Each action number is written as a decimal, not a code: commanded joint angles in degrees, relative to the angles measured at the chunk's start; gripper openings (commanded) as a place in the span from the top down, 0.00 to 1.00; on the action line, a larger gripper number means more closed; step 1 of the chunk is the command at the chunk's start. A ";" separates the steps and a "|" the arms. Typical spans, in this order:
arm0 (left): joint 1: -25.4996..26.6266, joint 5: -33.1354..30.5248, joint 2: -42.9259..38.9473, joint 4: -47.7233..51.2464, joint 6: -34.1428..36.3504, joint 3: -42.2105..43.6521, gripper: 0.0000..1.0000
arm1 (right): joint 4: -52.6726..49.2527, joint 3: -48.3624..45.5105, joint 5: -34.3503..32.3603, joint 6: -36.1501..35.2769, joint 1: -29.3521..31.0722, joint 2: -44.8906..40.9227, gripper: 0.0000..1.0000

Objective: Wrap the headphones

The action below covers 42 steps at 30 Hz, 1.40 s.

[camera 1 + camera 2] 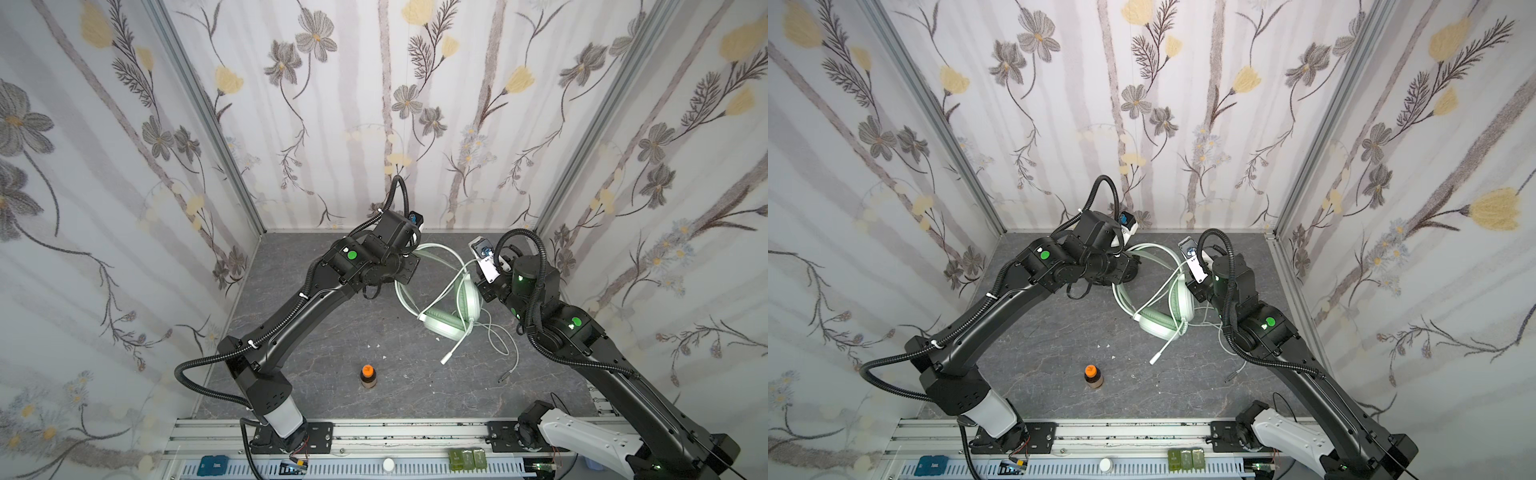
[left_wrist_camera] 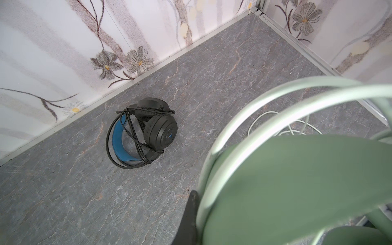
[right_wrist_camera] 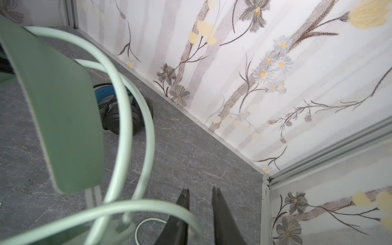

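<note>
Over on the right half of the table, the mint green over-ear headset [image 1: 442,322] has its ear cups down low and its thin band arching up. Its white-green cable [image 1: 500,338] lies loose on the grey marble-look table [image 1: 316,332]. The left gripper [image 2: 194,196] is pressed together at the band and looks to be holding it, though only one black finger shows. The right gripper [image 3: 200,191] is beside the headset, fingers a little apart, part of the cable between them. The black headset with a blue inner band [image 2: 146,131] lies by the back wall, cable wound round it; in both top views the left arm covers it. A small orange-capped bottle [image 1: 368,376] stands well apart, near the front
</note>
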<state>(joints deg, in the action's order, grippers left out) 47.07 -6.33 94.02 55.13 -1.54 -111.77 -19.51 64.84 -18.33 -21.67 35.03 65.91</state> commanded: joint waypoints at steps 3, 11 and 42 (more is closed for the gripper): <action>-0.59 4.36 -1.57 -3.07 -3.47 -2.22 1.00 | 6.10 -2.83 4.66 2.33 -1.92 -2.10 0.71; -1.27 9.77 -1.92 -7.34 -8.08 -4.16 1.00 | 13.00 -7.97 12.04 5.17 -4.13 -4.82 0.65; -1.87 13.98 6.86 5.45 -4.27 -21.75 1.00 | 25.04 -19.41 29.04 6.49 -11.56 -15.71 0.46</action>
<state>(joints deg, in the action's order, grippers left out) 45.32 3.55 100.62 64.66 -3.40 -132.57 3.05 46.37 5.96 -16.10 23.53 50.37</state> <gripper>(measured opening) 0.061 0.534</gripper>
